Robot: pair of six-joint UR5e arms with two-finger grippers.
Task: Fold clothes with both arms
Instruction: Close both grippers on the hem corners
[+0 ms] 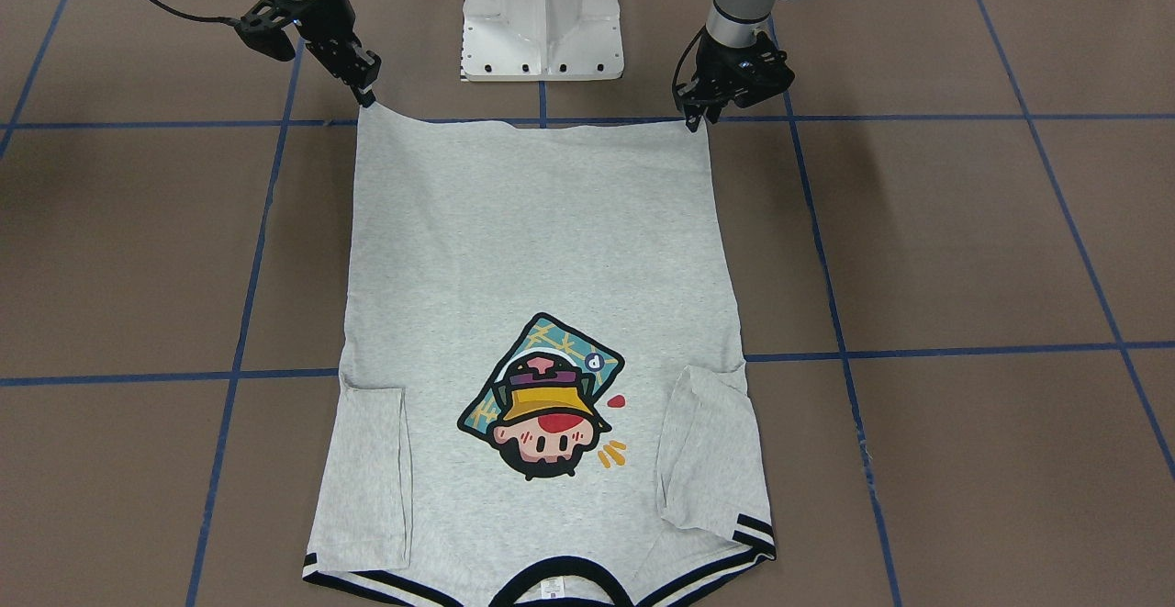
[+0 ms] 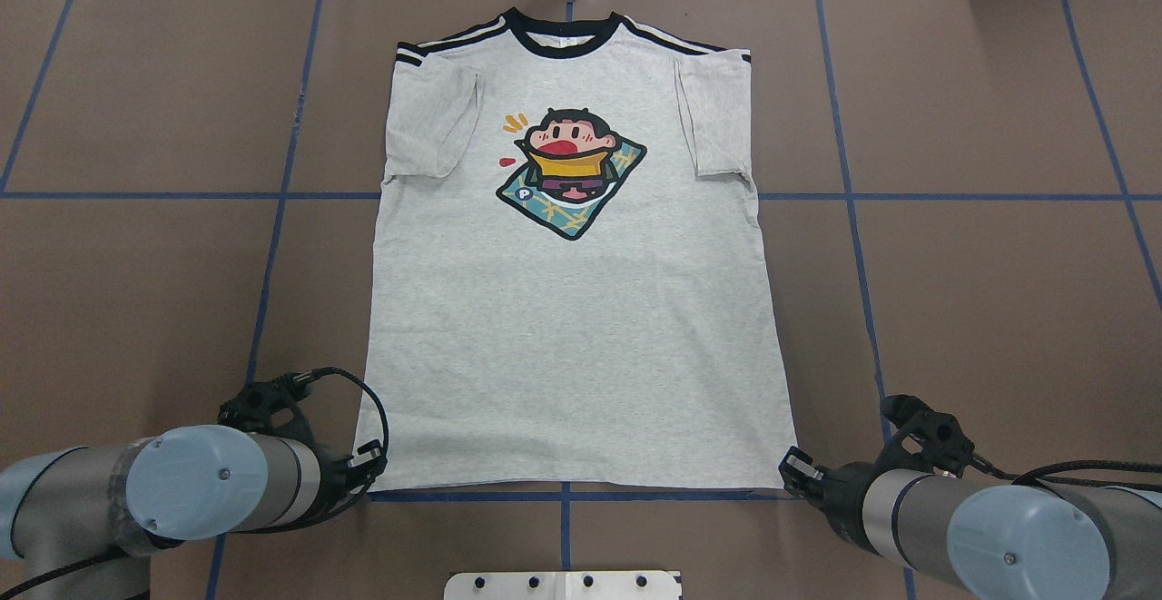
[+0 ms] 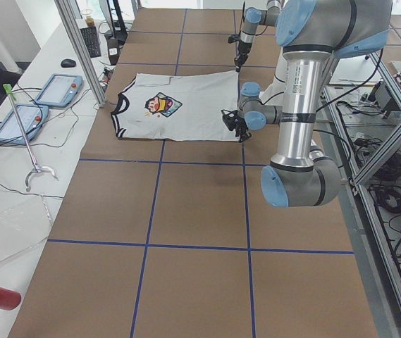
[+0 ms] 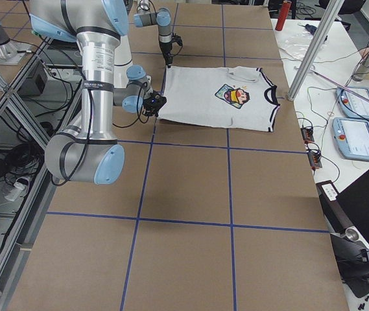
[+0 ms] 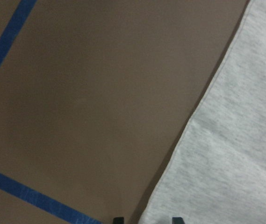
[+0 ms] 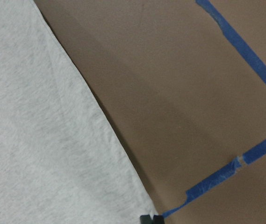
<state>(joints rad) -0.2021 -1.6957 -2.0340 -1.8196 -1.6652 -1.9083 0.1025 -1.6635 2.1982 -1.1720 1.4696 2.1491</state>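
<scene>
The light heather-grey T-shirt (image 1: 532, 249) lies flat and print-up on the brown table, with its collar at the far side from me and both sleeves folded in; it also shows in the overhead view (image 2: 572, 328). My left gripper (image 1: 695, 120) is down at the left hem corner (image 2: 370, 459). In the left wrist view its fingertips (image 5: 118, 220) stand apart with the corner cloth (image 5: 231, 154) between them. My right gripper (image 1: 367, 93) is at the right hem corner (image 2: 792, 473). In the right wrist view it (image 6: 150, 218) looks closed on the corner of the cloth (image 6: 39, 130).
The white pedestal (image 1: 542, 10) stands just behind the hem, between the arms. Blue tape lines (image 2: 563, 496) grid the brown table. A side bench with tablets (image 3: 56, 88) and cables runs beyond the collar end.
</scene>
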